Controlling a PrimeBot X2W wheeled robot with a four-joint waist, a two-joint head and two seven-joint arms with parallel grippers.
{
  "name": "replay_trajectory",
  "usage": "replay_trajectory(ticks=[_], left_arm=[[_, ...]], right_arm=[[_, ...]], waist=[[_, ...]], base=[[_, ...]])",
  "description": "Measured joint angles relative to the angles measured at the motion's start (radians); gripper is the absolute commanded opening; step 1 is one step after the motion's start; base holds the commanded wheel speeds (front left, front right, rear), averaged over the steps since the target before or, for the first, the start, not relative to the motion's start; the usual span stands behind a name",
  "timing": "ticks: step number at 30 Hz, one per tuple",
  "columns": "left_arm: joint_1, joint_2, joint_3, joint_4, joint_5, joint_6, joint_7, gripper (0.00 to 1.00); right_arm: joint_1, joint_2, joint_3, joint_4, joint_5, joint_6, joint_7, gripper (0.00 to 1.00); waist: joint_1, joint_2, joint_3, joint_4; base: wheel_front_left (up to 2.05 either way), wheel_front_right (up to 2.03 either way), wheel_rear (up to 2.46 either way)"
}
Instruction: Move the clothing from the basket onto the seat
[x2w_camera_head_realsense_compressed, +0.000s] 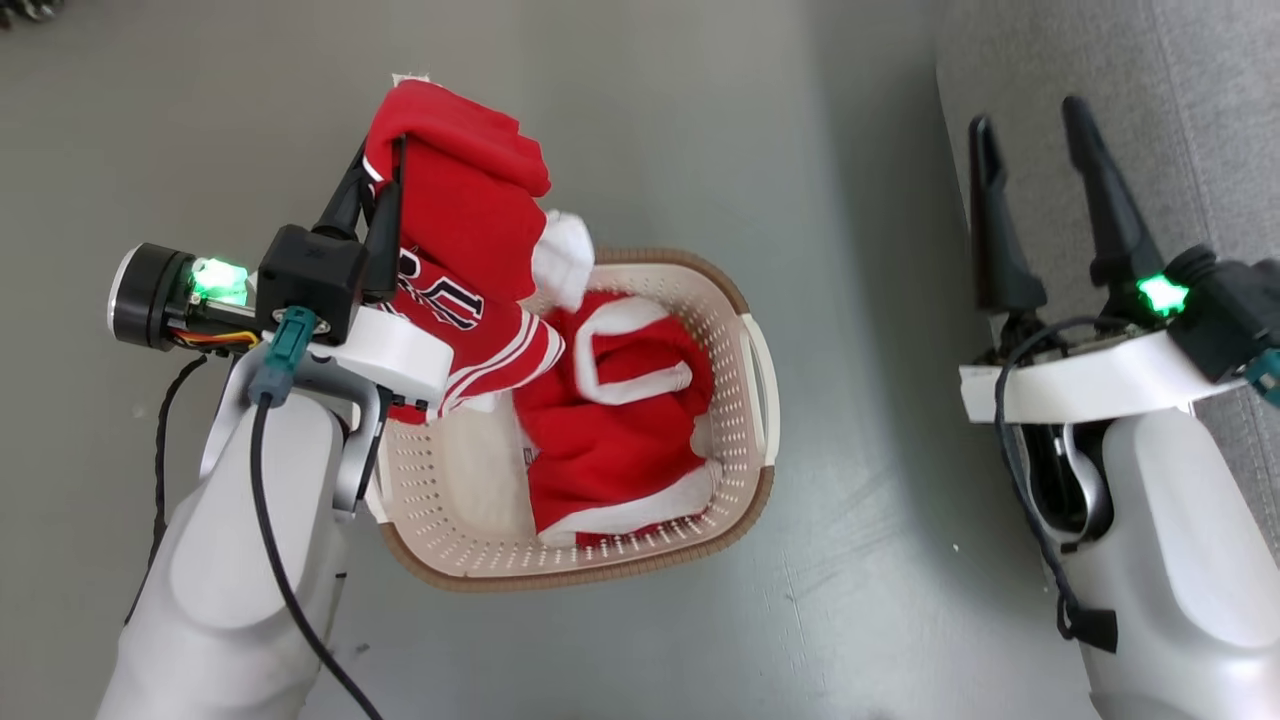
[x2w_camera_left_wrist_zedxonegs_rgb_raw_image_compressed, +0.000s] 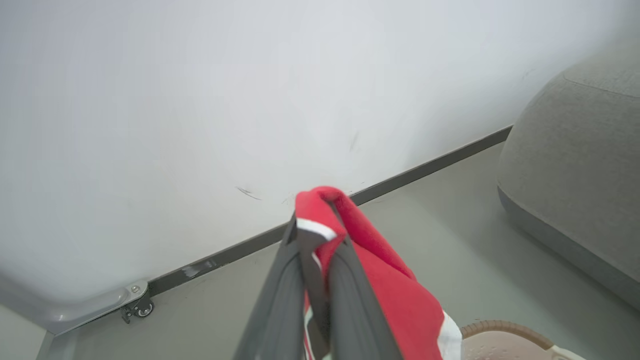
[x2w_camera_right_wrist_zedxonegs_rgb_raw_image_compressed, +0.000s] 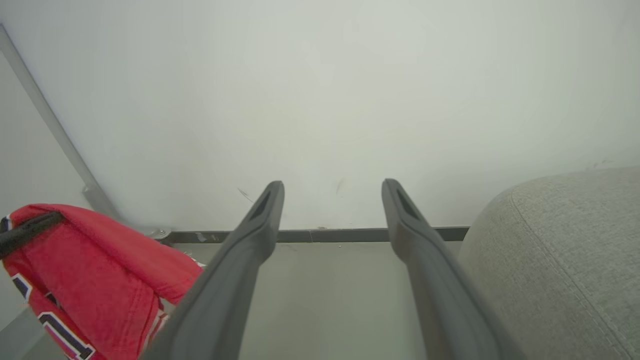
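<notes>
The left pincer (x2w_camera_head_realsense_compressed: 380, 165) is pressed together on the lettered red garment (x2w_camera_head_realsense_compressed: 470, 200). It pinches a fold near the garment's top and holds it in the air above the far left corner of the basket (x2w_camera_head_realsense_compressed: 748, 400). The cloth drapes down from the fingers, and its black-and-white letters and white stripe bands hang over the basket's left rim. In the left wrist view the two dark fingers of the left pincer (x2w_camera_left_wrist_zedxonegs_rgb_raw_image_compressed: 312, 235) lie side by side with a white-edged red fold bunched at their tips. The rest of the lettered red garment (x2w_camera_left_wrist_zedxonegs_rgb_raw_image_compressed: 395, 295) falls toward the brown rim of the basket (x2w_camera_left_wrist_zedxonegs_rgb_raw_image_compressed: 505, 327) below. The other red garment (x2w_camera_head_realsense_compressed: 610, 430) lies crumpled inside the basket, filling its right half, its white trim bands showing. The basket stands on the grey floor (x2w_camera_head_realsense_compressed: 700, 120). The right pincer (x2w_camera_head_realsense_compressed: 1028, 115) is spread wide and holds nothing. It is well to the right of the basket, at the near edge of the seat (x2w_camera_head_realsense_compressed: 1200, 120). The seat lies right of the basket, with a strip of floor between them. In the right wrist view the parted fingers of the right pincer (x2w_camera_right_wrist_zedxonegs_rgb_raw_image_compressed: 333, 186) point at the pale wall (x2w_camera_right_wrist_zedxonegs_rgb_raw_image_compressed: 320, 100), with the lettered red garment (x2w_camera_right_wrist_zedxonegs_rgb_raw_image_compressed: 100, 280) on the basket side and the seat (x2w_camera_right_wrist_zedxonegs_rgb_raw_image_compressed: 565, 260) on the other.
</notes>
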Motion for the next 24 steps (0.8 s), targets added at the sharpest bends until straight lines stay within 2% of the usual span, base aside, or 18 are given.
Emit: replay_trajectory(ticks=[14, 24], left_arm=[[0.078, 0.021, 0.002, -0.09, -0.027, -0.039, 0.0, 0.0], [0.101, 0.032, -0.016, -0.114, -0.043, -0.084, 0.0, 0.0]], right_arm=[[0.081, -0.026, 0.015, 0.047, -0.012, 0.0, 0.0, 1.0], [0.146, -0.049, 0.097, 0.092, -0.014, 0.0, 0.0, 1.0]], waist=[[0.0, 0.0, -0.122, 0.029], [0.0, 0.0, -0.227, 0.048]], base=[[0.0, 0.0, 0.0], [0.0, 0.0, 0.0]])
